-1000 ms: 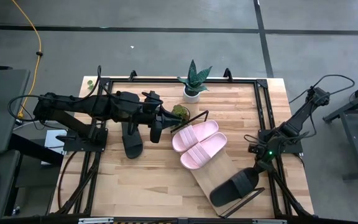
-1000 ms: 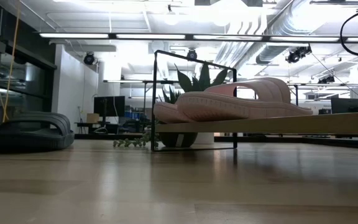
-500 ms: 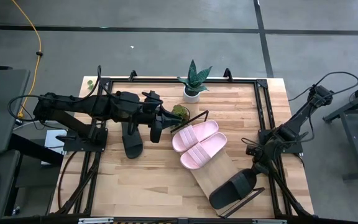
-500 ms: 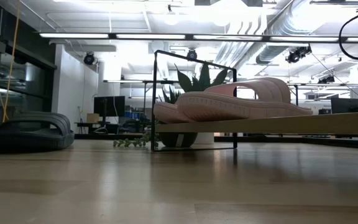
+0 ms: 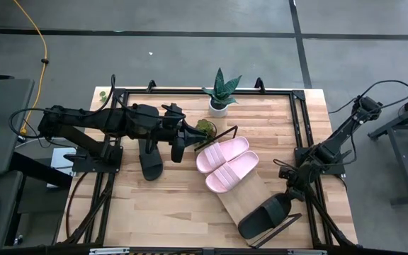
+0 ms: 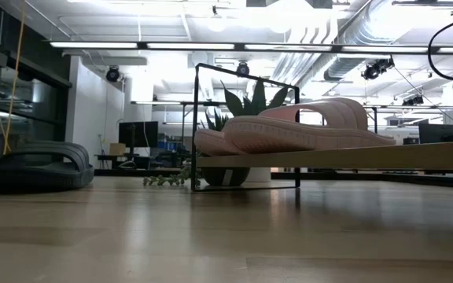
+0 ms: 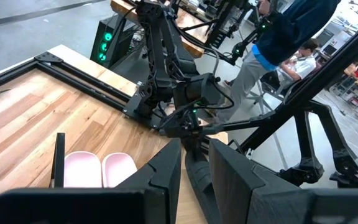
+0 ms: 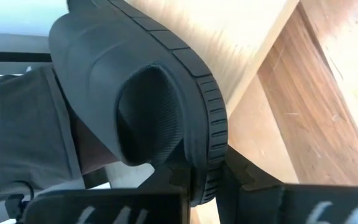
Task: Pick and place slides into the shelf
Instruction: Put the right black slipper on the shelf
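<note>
The right end effector (image 5: 291, 193), at the lower right of the high view, is clenched on the rim of a black slide (image 5: 266, 212) whose sole lies across the lower end of the shelf (image 5: 236, 200); in the right wrist view the two fingers pinch the ribbed edge of the sole right at the shelf's edge. To finish this step well, I judge the slide should be nudged fully onto the board so that no part overhangs, set square to the board's length, and let go only once the sole sits flat; the wire frame end just beside it looks easy to snag, so the end effector should probably back out along the line it came in on. The shelf runs diagonally from centre to lower right and carries two pink slides (image 5: 227, 163) side by side at its upper end, with bare board between them and the black one. The second black slide (image 5: 151, 161) is not on the shelf: it sits on the tabletop (image 5: 161, 205) at centre left, under the left arm. The left end effector (image 5: 188, 140) hovers near the shelf's upper frame end, its fingers nearly closed with a narrow gap and nothing between them.
</note>
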Robot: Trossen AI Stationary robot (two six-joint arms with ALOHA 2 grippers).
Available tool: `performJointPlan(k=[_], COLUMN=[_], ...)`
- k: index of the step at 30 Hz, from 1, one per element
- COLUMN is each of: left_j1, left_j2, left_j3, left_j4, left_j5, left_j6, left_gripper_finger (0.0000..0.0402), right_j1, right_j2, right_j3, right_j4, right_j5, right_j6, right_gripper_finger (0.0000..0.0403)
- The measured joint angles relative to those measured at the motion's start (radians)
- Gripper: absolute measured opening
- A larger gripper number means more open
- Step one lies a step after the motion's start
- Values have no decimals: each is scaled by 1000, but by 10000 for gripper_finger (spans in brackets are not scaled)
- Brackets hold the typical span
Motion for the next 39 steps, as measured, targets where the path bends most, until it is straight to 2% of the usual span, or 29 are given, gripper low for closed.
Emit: performJointPlan(k=[7, 21, 39], left_j1=[0, 0, 0], left_j2=[0, 0, 0], left_j3=[0, 0, 0], left_j4=[0, 0, 0], left_j5=[0, 0, 0], left_j6=[0, -7, -23], left_gripper_finger=[73, 73, 73], right_j1=[0, -4, -125], right_j2=[31, 14, 13], right_j3=[1, 1, -1], right_j4=[-2, 2, 9], right_j5=[-3, -37, -181], right_j6=[-29, -95, -189], right_gripper_finger=[16, 11, 10])
